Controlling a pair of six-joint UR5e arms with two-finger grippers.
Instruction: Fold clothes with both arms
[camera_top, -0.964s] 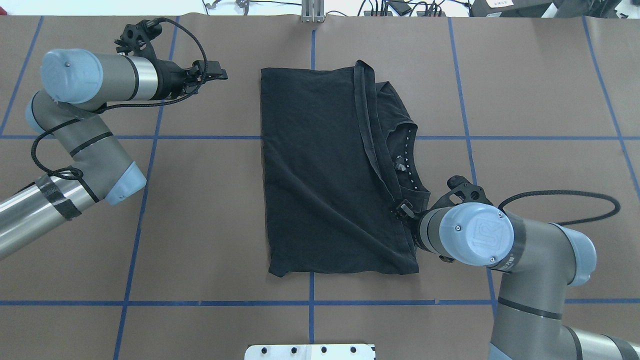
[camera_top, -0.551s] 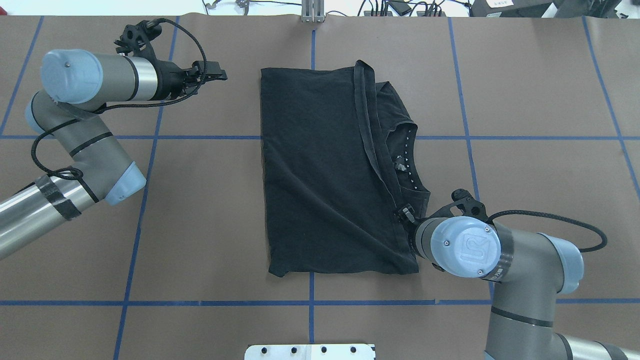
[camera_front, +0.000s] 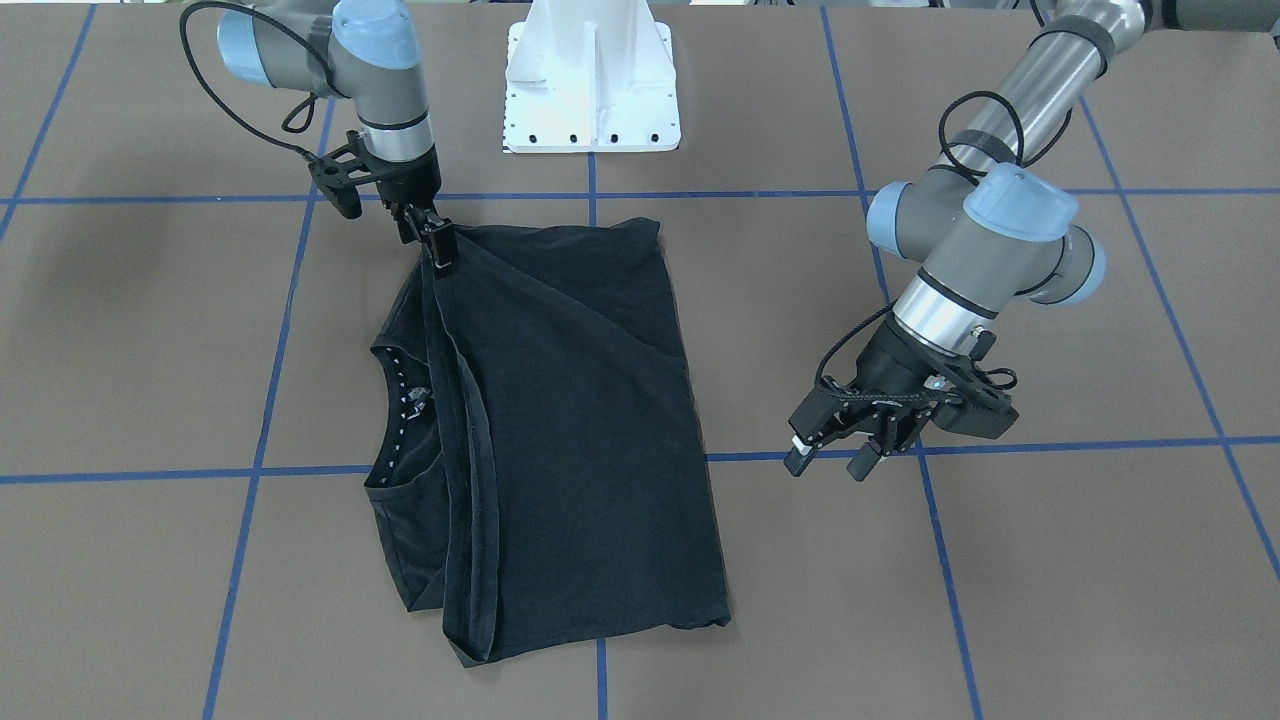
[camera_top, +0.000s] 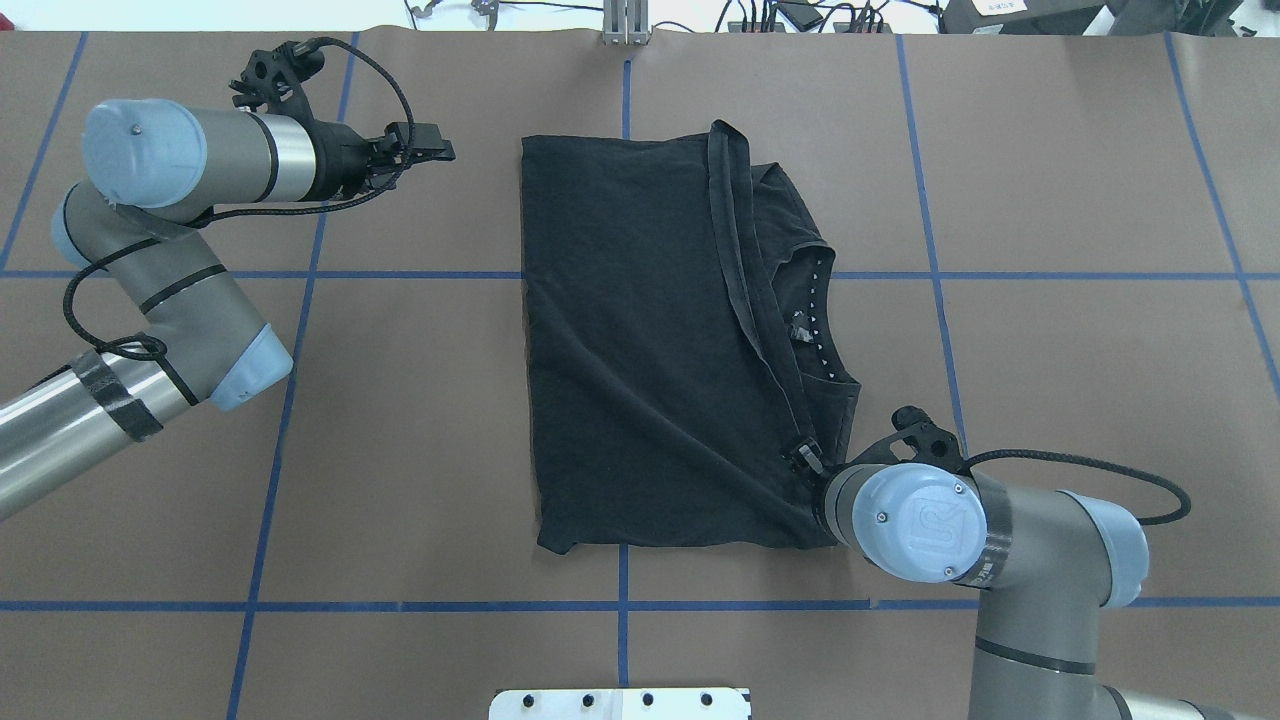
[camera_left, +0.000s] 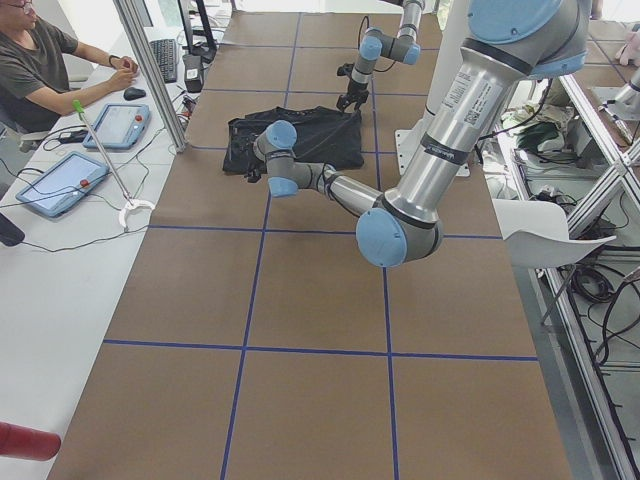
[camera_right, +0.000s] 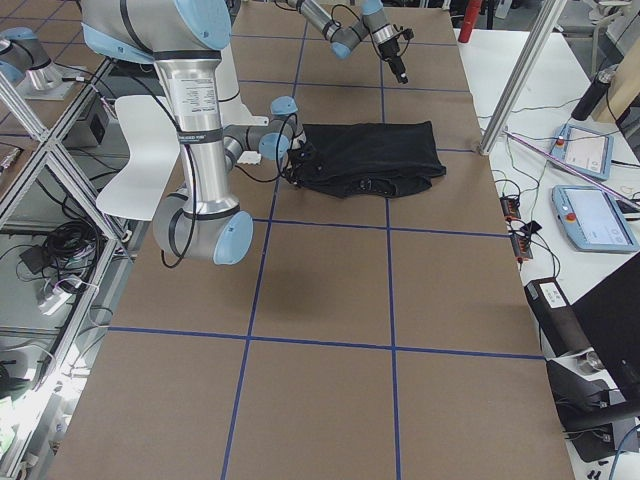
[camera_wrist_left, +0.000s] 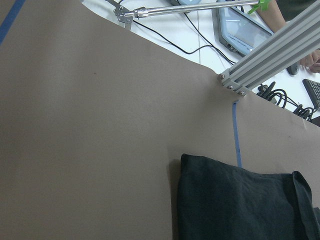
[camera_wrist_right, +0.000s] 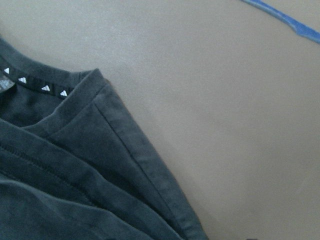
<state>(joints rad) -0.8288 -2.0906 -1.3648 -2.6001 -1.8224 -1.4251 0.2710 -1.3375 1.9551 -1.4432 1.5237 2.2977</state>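
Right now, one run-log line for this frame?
phase: mid-fold | black T-shirt: partly folded on table, collar showing | right gripper: open, at shirt's folded edge | left gripper: open, above table, off shirt

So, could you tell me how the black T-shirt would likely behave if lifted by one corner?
Probably floppy: the T-shirt lies in soft folds, with creases fanning from the right pincer at its edge, so it would likely sag and drape. It looks thin, so probably light. The folded layers could slip open when raised.

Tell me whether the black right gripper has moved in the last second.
Yes. The black right gripper moved down the overhead view, toward the near horizontal blue tape line.
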